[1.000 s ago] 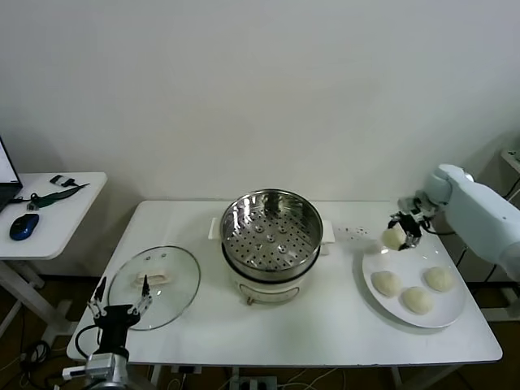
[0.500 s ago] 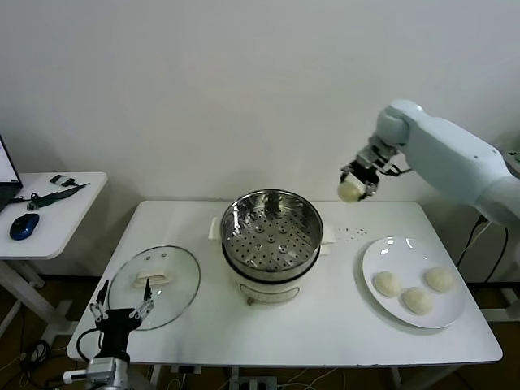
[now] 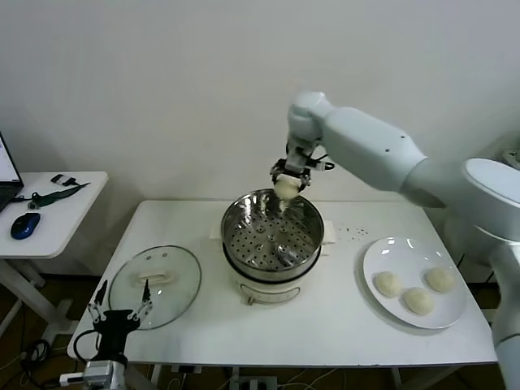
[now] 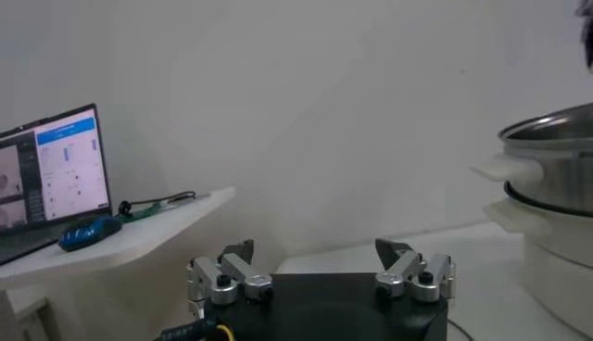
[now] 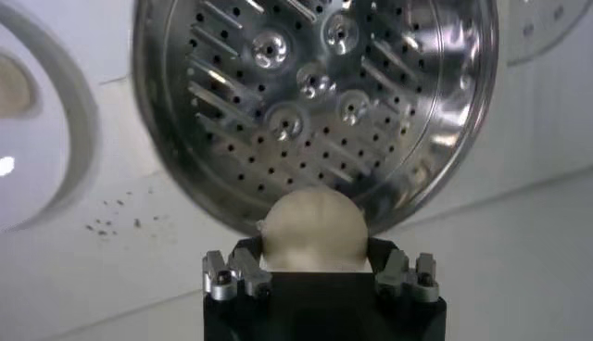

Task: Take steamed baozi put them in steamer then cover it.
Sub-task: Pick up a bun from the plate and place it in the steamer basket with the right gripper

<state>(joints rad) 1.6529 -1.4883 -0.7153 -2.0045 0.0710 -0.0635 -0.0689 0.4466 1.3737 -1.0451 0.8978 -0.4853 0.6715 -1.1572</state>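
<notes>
The white worktop [image 3: 325, 325] spans the middle of the head view, its front edge running close to the robot and its far edge against the pale wall; a broad bare strip lies along the front between the glass cover and the plate. A smaller side table [image 3: 57, 215] stands apart at the robot's left, carrying a blue mouse [image 3: 24, 226] and the corner of a laptop [image 4: 56, 176]. The right arm [image 3: 382, 150] reaches across from the right, high over the worktop, its claw close above the steamer. The steamer [image 3: 272, 244] sits at the worktop's centre on its white base, its perforated tray bare and its rim open all round. The cover [image 3: 154, 284] lies flat on the worktop to the steamer's left, near the front left corner, handle up. The white plate [image 3: 398, 252] rests near the right edge and holds three steamed baozi [image 3: 418, 300] grouped toward its front half. The right claw [image 3: 286, 185] hangs just over the steamer's far rim, clenched around a fourth baozi [image 5: 313, 227], which the right wrist view shows pinched between the fingers above the tray. The left claw [image 3: 120, 309] waits raised at the front left edge beside the cover, its fingers spread wide and grasping nothing.
</notes>
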